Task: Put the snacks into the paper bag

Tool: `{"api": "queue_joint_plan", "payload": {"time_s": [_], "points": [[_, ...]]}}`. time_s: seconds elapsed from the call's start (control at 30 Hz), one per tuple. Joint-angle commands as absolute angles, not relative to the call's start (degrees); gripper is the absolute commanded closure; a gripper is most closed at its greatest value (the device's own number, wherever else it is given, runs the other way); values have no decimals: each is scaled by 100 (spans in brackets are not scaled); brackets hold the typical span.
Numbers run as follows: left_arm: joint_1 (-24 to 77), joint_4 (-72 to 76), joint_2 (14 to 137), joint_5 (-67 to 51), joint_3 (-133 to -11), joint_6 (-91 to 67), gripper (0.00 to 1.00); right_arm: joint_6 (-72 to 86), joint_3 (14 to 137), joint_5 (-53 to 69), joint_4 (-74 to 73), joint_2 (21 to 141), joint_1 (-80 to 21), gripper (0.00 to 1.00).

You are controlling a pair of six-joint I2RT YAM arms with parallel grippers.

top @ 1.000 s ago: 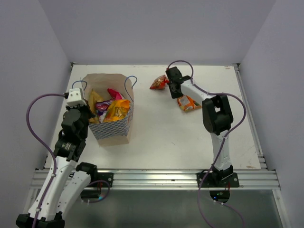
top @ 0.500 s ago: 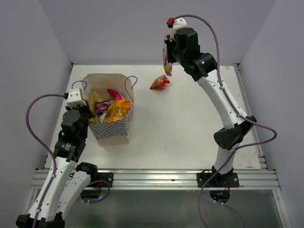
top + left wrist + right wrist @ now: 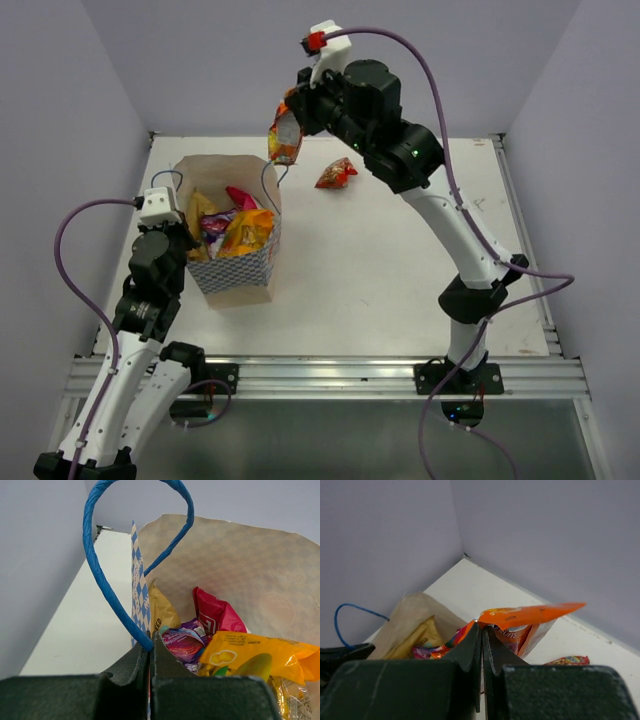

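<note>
The paper bag (image 3: pixel 237 272) stands upright at the left of the table, holding the tan chips bag (image 3: pixel 162 614), magenta bag (image 3: pixel 215 615), purple packet (image 3: pixel 184 644) and yellow-orange pouch (image 3: pixel 255 655). My left gripper (image 3: pixel 150 647) is shut on the bag's left rim, by the blue cord handle (image 3: pixel 107 592). My right gripper (image 3: pixel 482 630) is shut on the small orange packet (image 3: pixel 530 622) and holds it high in the air, above the bag's far right corner (image 3: pixel 284 135). The small red packet (image 3: pixel 335 174) lies on the table behind the bag to the right.
Grey walls close the table on the left, back and right. A metal rail (image 3: pixel 330 375) runs along the near edge. The right arm (image 3: pixel 440 200) arches high over the table's middle.
My right gripper lifted the orange packet off the table and carried it up and leftward to above the bag's far right corner. The left arm and bag stayed still.
</note>
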State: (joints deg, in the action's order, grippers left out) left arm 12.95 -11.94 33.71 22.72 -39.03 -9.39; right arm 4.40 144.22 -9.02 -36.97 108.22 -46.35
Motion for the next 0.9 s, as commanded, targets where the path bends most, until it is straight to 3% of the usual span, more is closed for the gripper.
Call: {"api": "queue_joint_plan", "payload": {"time_s": [0.0,0.5,0.87], "points": [[1354,-932,3296,2206,-3885,-861,100,484,14282,-457,-3269,10828,-4939,100],[1354,-932,3296,2206,-3876,-861,100,333,14818,-97,-2830,11197,-5757,100],[1354,-932,3287,2215,-3867,-853,100,571,14080,421,-3058,11811,-5827,100]]}}
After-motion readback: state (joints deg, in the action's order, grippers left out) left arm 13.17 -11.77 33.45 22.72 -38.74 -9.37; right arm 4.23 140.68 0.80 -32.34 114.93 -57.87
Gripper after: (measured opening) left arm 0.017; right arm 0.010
